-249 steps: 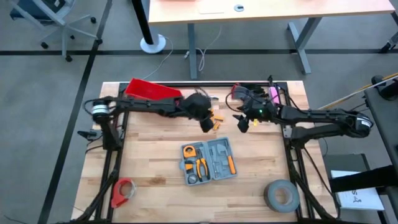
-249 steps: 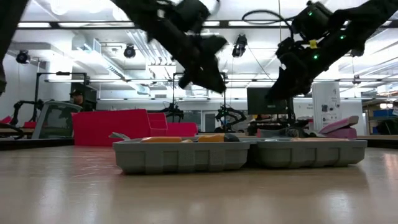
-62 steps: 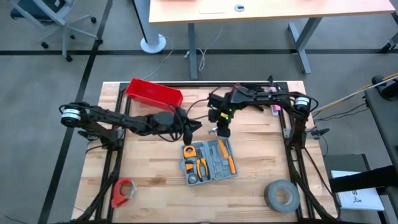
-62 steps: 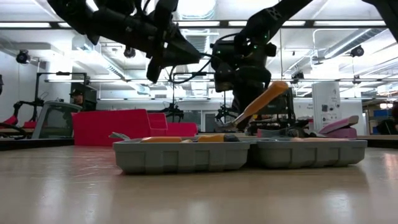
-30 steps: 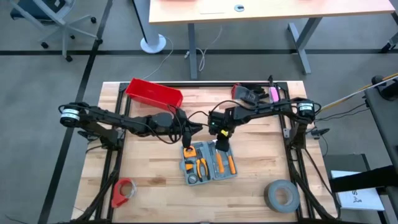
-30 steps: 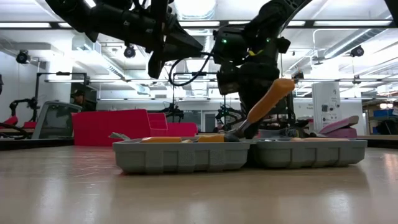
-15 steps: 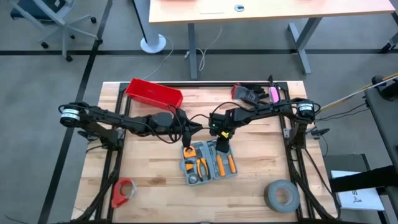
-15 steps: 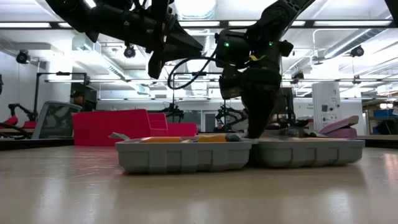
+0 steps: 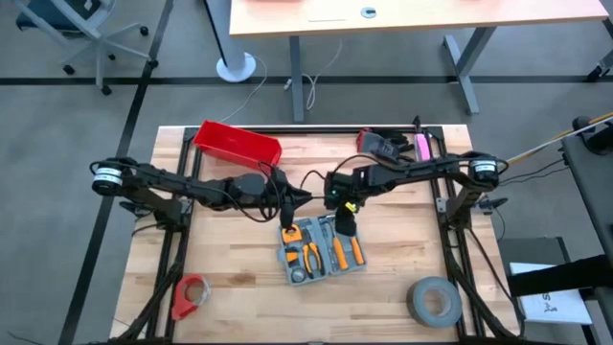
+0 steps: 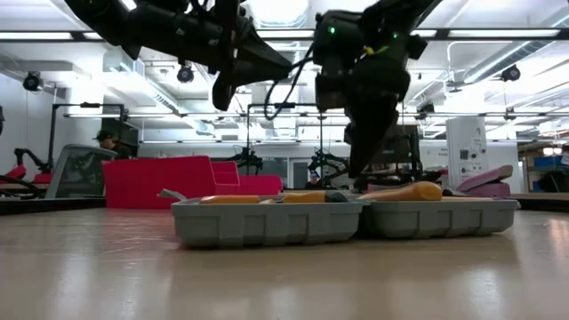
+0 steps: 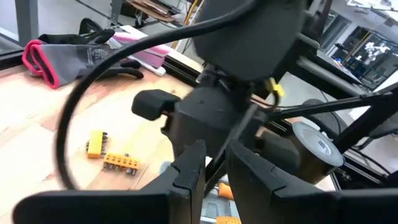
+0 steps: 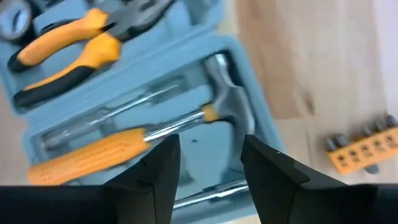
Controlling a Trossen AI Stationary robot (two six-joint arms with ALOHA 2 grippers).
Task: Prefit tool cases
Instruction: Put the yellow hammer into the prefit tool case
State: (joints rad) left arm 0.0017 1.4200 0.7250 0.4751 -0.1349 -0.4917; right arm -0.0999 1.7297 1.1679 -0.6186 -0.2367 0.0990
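The tool case lies open and flat a little below the middle of the high view, on the wooden desk; its left half holds orange-handled pliers, its right half a hammer and an orange-handled screwdriver, which appears to lie in its recess; in the low view its orange handle shows just above the right tray's rim.

The right gripper hangs just over the upper edge of the case's right half; in its wrist view its jaws stand apart with nothing between them, so the step in hand looks like letting go of a tool just set in; to do it well, I judge it should rise straight up with the jaws apart, so that no finger drags the handle out of its seat; a tool left proud could keep the lid from shutting.

The case's long axis runs left to right across the frame, slightly tilted, with the right end a touch higher; the hinge line crosses it between the halves, and the tools lie roughly along that line.

The left gripper hovers just upper left of the case, jaws nearly together and empty; orange bit holders lie on the desk beyond it.
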